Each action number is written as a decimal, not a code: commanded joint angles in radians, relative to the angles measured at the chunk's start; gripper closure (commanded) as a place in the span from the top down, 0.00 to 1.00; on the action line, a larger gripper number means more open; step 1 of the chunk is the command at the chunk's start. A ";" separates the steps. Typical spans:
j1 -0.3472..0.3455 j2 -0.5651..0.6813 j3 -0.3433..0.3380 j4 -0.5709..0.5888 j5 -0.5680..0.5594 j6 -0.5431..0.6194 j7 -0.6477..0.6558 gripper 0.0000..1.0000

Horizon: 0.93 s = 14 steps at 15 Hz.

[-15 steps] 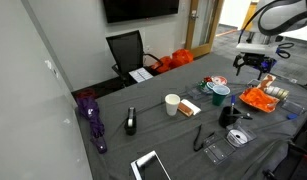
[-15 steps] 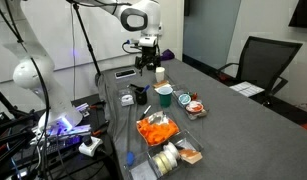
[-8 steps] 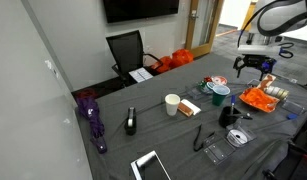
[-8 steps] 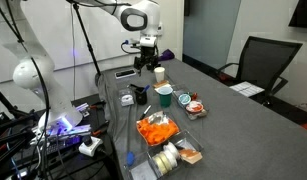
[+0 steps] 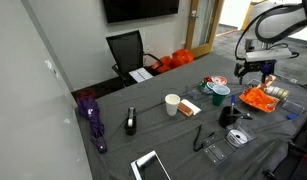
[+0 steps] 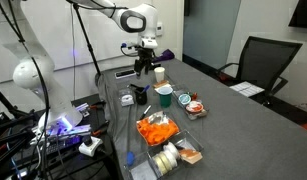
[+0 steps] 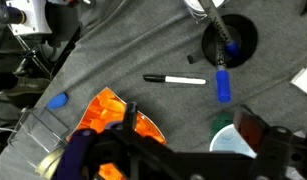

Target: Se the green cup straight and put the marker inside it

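Caller: Sideways went the gripper, only a touch since the earlier frame, and it hung above the grey table the whole way.

Spotter: Anything else shift?

Caller: No, the things on the table lay where they had been.

Spotter: And the jaws?

Caller: Spread wide, nothing between them. In the wrist view the two fingers sat far apart at the bottom edge, with bare cloth in the gap.

Spotter: Where was the green cup?

Caller: On the table, below the gripper and nearer the camera in an exterior view, clear of the fingers. The white paper cup stood farther from the gripper than the green one did. In the wrist view only a slice of the green cup showed at the bottom, just beside one finger, not touching.

Spotter: Upright or tipped?

Caller: Upright.

Spotter: And the marker?

Caller: Flat on the cloth, untouched, well apart from the fingers, between the orange bag and the black round dish.
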 commanded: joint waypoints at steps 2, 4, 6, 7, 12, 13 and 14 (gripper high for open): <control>-0.021 -0.022 0.019 -0.084 -0.031 0.096 -0.223 1.00; -0.023 -0.024 0.018 -0.114 -0.009 0.149 -0.292 1.00; -0.024 -0.022 0.017 -0.144 0.014 0.211 -0.324 1.00; -0.024 -0.019 0.017 -0.156 0.021 0.237 -0.335 1.00; -0.024 -0.005 0.017 -0.197 0.077 0.319 -0.360 1.00; -0.023 -0.003 0.017 -0.202 0.083 0.328 -0.352 1.00; -0.023 0.001 0.018 -0.205 0.095 0.333 -0.348 1.00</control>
